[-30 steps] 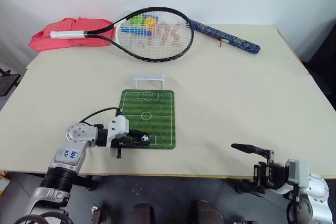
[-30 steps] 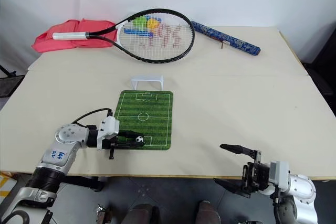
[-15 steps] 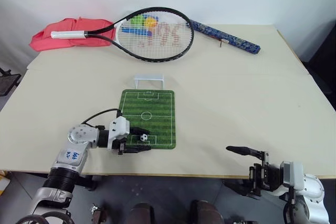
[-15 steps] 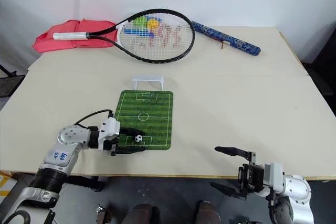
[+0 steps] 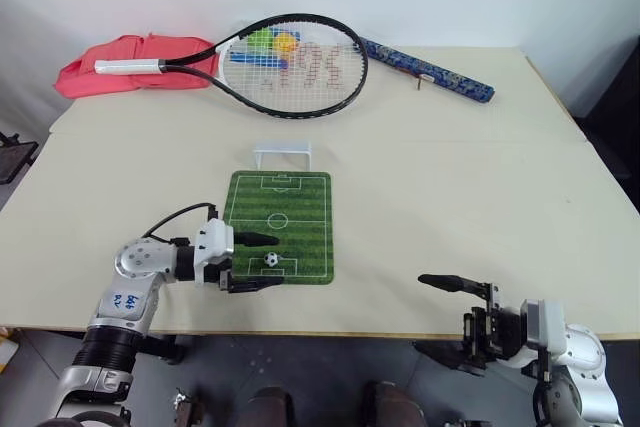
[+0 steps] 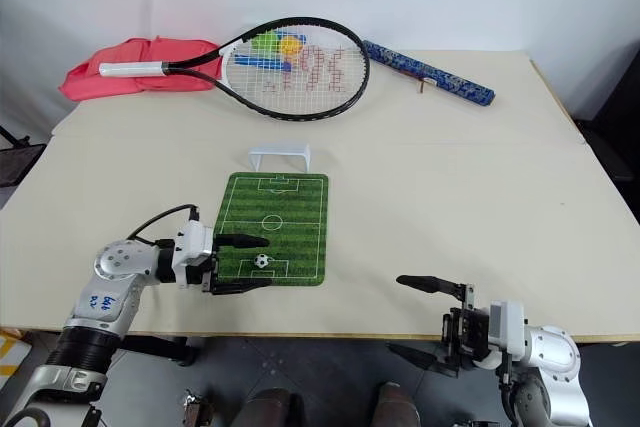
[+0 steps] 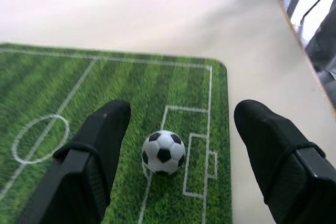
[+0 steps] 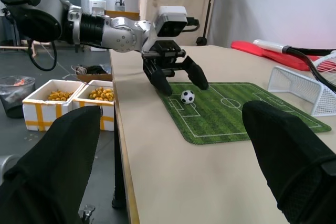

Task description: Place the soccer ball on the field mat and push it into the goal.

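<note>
Left claw (image 5: 258,261) fingers apart, straddling the soccer ball (image 5: 271,260) without gripping it; ball sits free on the field mat (image 5: 300,212), at its end opposite the goal (image 5: 282,154). Right claw (image 5: 448,315) fingers apart, empty, off the surface (image 5: 480,197) edge.

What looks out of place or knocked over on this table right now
Nothing stands out. The tiny black-and-white soccer ball sits on the flat green field mat, and the small white plastic goal stands upright just beyond the mat's far end. Nothing is spilled or damaged.
</note>
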`<state>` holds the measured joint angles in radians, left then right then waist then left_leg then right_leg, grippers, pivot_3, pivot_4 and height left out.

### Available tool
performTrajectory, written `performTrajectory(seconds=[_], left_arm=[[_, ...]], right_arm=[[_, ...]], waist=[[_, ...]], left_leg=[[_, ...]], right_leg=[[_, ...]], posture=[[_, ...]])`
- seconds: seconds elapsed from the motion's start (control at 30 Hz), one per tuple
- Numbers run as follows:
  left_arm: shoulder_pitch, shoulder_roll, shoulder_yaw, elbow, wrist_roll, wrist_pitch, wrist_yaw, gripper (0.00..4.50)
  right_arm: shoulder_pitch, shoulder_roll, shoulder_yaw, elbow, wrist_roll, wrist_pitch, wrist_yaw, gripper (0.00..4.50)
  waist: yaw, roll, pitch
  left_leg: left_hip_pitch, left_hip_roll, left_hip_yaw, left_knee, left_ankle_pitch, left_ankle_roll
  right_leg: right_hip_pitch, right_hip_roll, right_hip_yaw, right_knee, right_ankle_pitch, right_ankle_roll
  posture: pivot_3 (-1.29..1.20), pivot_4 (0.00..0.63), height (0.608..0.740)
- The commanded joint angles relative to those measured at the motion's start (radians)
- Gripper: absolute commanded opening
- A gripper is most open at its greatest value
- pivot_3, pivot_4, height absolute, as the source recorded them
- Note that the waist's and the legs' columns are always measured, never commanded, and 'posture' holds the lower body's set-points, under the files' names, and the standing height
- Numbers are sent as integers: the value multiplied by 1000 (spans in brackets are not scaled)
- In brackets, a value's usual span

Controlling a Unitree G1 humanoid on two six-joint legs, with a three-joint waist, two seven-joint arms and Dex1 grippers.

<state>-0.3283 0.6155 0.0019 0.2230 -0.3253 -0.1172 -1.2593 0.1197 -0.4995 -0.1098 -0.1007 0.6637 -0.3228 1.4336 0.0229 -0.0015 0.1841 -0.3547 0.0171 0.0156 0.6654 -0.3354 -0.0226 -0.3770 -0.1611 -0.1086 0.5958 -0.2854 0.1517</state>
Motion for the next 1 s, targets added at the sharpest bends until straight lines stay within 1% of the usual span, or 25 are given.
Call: performTrajectory(seconds=[0.03, 0.13, 0.2, 0.23, 0.27, 0.33, 0.43, 0.57, 0.67, 0.77, 1.0], left_arm=[[68, 73, 113, -103, -109, 31, -37, 3668], [154, 146, 180, -165, -171, 76, -80, 3668], [212, 184, 214, -177, -183, 80, -105, 3668], [259, 206, 235, -178, -189, 80, -129, 3280], [301, 221, 252, -173, -191, 70, -151, 3078], [367, 233, 272, -162, -195, 68, -175, 2419], [411, 213, 280, -149, -189, 54, -165, 1480], [439, 157, 255, -223, -198, 67, -125, 85], [426, 123, 227, -276, -198, 99, -91, 35], [340, 81, 135, -311, -180, 173, -39, 35], [162, 15, 37, -180, -103, 184, 13, 35]], right_arm=[[-35, -13, 11, -86, 7, 54, -52, 4500], [-63, -24, 2, -116, 17, 94, -83, 4500], [-83, -29, -7, -122, 23, 109, -96, 4500], [-98, -32, -11, -121, 27, 120, -103, 4500], [-114, -34, -14, -120, 30, 129, -110, 4500], [-136, -32, -20, -117, 34, 140, -121, 4500], [-154, -31, -17, -118, 27, 146, -125, 4500], [-179, -30, -9, -125, 17, 163, -131, 4500], [-184, -30, -6, -127, 13, 171, -134, 4500], [-174, -35, -3, -126, -3, 168, -129, 4500], [-151, -24, -8, -130, -22, 156, -154, 4500]], waist=[[-8, 0, 0], [-14, 0, 0], [-13, 1, 1], [-12, 1, 1], [-13, 1, 1], [-13, 2, 1], [-3, 2, 1], [1, 2, 1], [1, 2, 1], [4, 3, 1], [-5, 2, 1]], left_leg=[[0, 0, 0, 0, 0, 0], [0, 1, 0, 0, 0, -1], [0, 1, 0, 0, -1, 0], [0, 1, 0, 0, -1, 0], [0, 1, 0, 0, -1, 0], [0, 1, 0, 0, -2, 0], [0, 1, 0, 0, -2, 0], [0, 1, 0, 0, -3, 1], [0, 1, 0, 0, -3, 1], [0, 1, 0, 0, -3, 1], [0, 1, 1, 0, -3, 1]], right_leg=[[0, 0, 0, 0, 0, 0], [-1, 0, 0, 0, 0, 0], [0, 0, 0, 0, 0, 0], [0, 0, 0, -1, 0, 0], [0, 0, 0, -1, 0, 0], [0, 0, 0, -1, 0, 0], [-1, 0, 0, -1, 0, 0], [0, 0, 1, -2, 0, 0], [-1, 0, 1, -2, 0, 0], [0, 0, 1, -1, 0, 0], [0, 1, 1, -1, 0, 0]], posture=[[0, 150, 740], [0, 150, 740], [0, 150, 740], [0, 150, 740], [0, 150, 740], [0, 150, 740], [0, 150, 740], [0, 150, 740], [0, 150, 740], [0, 150, 740], [0, 150, 740]])
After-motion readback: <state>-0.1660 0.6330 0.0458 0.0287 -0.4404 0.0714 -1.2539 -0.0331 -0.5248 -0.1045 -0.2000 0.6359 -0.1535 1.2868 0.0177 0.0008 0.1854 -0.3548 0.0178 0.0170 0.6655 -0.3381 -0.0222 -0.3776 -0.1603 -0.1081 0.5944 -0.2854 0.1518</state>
